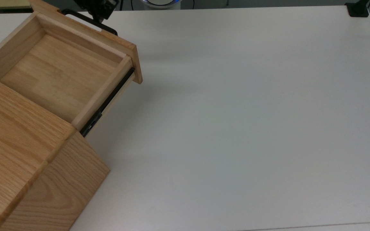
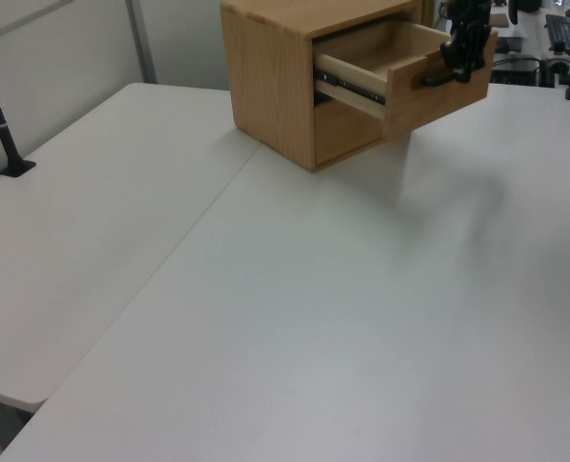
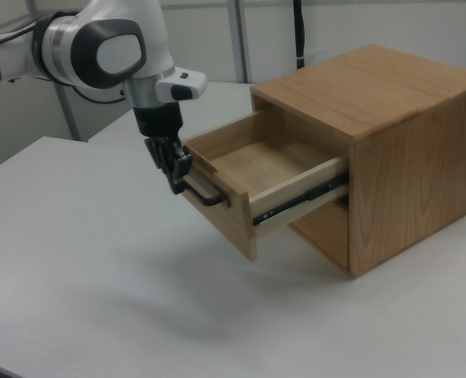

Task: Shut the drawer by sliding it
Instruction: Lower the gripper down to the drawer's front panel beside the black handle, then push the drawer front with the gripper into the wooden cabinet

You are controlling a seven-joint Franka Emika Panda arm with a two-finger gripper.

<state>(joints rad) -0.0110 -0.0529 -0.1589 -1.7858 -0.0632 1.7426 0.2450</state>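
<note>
The drawer (image 3: 253,177) is sticking well out of the cabinet (image 3: 390,150) on the table (image 1: 252,112), so nearly all the sliding is remaining. The claw (image 3: 175,172) is pressing at the handle (image 3: 204,193); it is shut. The right view is showing the arm (image 3: 99,47), while the top view is showing the drawer's bare inside.

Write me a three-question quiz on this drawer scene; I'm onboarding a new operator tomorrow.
1. True or false: the light oak wooden drawer holds something.
2. What is the robot's black gripper closest to? A) the thin black bar handle B) the oak cabinet top C) the white table
3. In the right view, toward which side must the drawer slide to close?

Key: 1. False, it is empty. 2. A. 3. Toward the right view's right, into the cabinet.
</note>
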